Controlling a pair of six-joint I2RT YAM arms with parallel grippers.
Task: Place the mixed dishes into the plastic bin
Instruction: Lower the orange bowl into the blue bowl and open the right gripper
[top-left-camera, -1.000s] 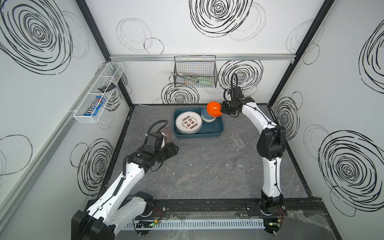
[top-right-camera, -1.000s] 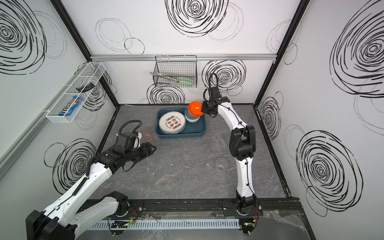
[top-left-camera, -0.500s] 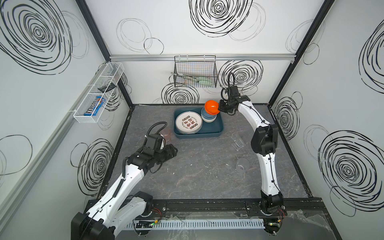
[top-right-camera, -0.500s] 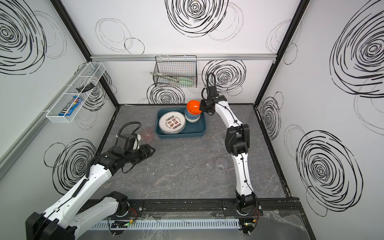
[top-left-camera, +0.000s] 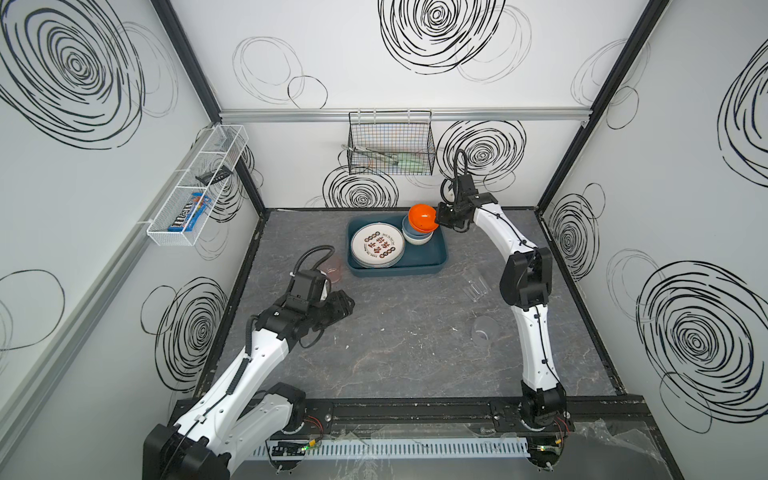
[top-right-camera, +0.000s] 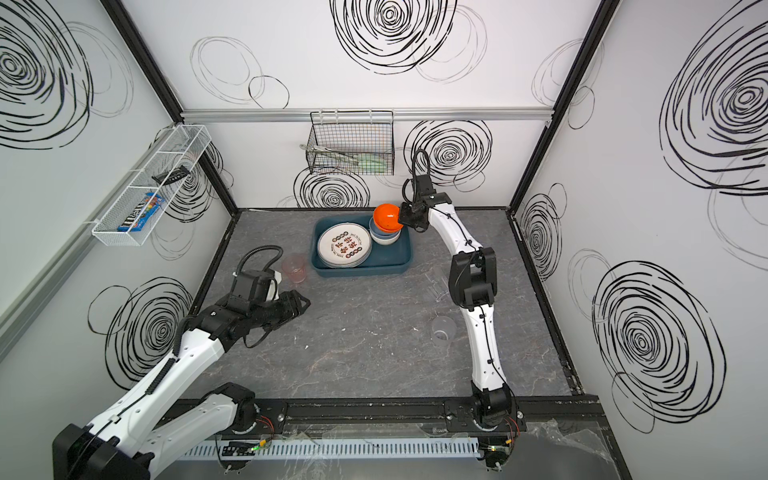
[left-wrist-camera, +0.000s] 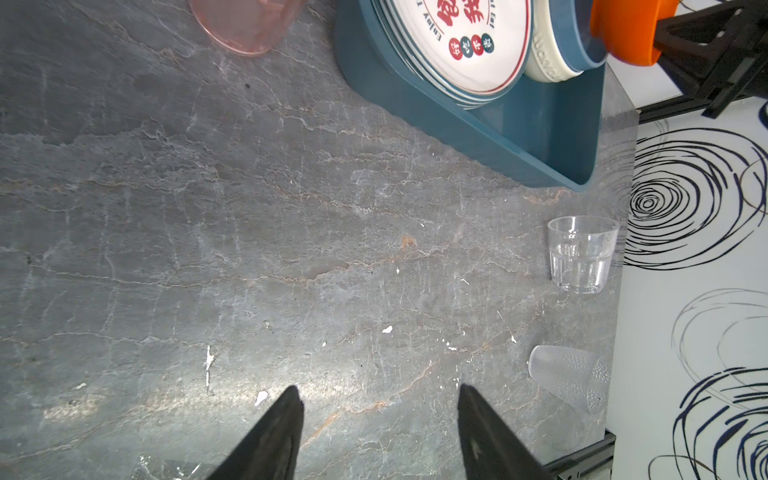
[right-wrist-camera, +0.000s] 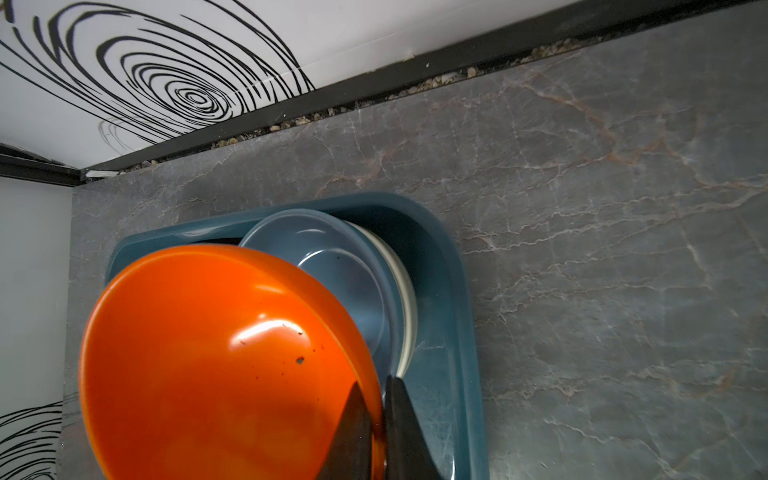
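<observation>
Gripping the rim of the orange bowl (right-wrist-camera: 216, 353), the right claw (right-wrist-camera: 376, 399) is almost closed, with one finger on each side of the rim. The bowl hangs tilted just above the blue bowl (right-wrist-camera: 332, 266), which tops a nested stack in the far right corner of the bin (top-left-camera: 436, 255); whether the two bowls touch cannot be told. Plates (top-left-camera: 377, 246) lie stacked in the bin beside the bowls. Step in hand: nesting the orange bowl on the stack. The next move calls for levelling the bowl, lowering it until seated, then spreading the fingers. The left claw (left-wrist-camera: 378, 399) hovers over the bench (top-left-camera: 395, 336), partly open and empty. A pink tumbler (top-right-camera: 296, 268) and two clear tumblers (left-wrist-camera: 579, 253) sit on the bench outside the bin, not yet loaded.
</observation>
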